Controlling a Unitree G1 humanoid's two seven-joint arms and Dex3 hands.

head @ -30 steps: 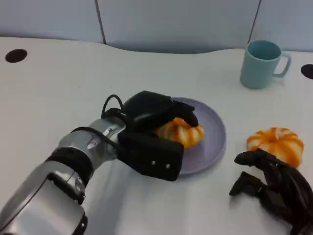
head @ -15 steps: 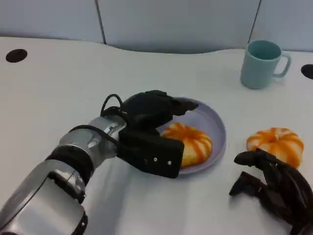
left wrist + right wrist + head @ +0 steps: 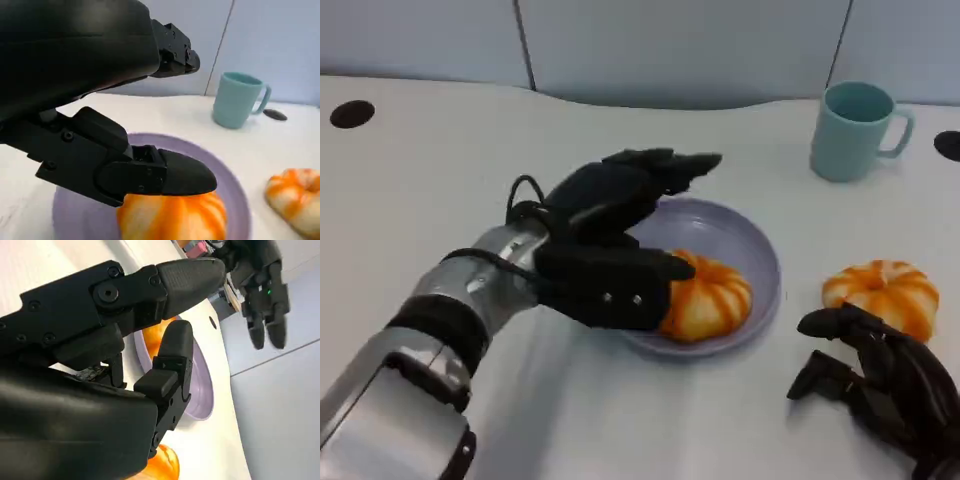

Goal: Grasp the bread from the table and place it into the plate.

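Now the bread [image 3: 708,297] lies in the plate [image 3: 757,250], so the left hand [image 3: 610,240], fingers apart and empty above it, should lift straight up, clear of the rim.

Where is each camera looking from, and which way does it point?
Head view: up on the robot, looking down at the table; left hand and right hand show.
Left wrist view: behind the left hand, facing the plate and cup.
Right wrist view: behind the right hand, tilted, facing the plate.
All three share the plate.
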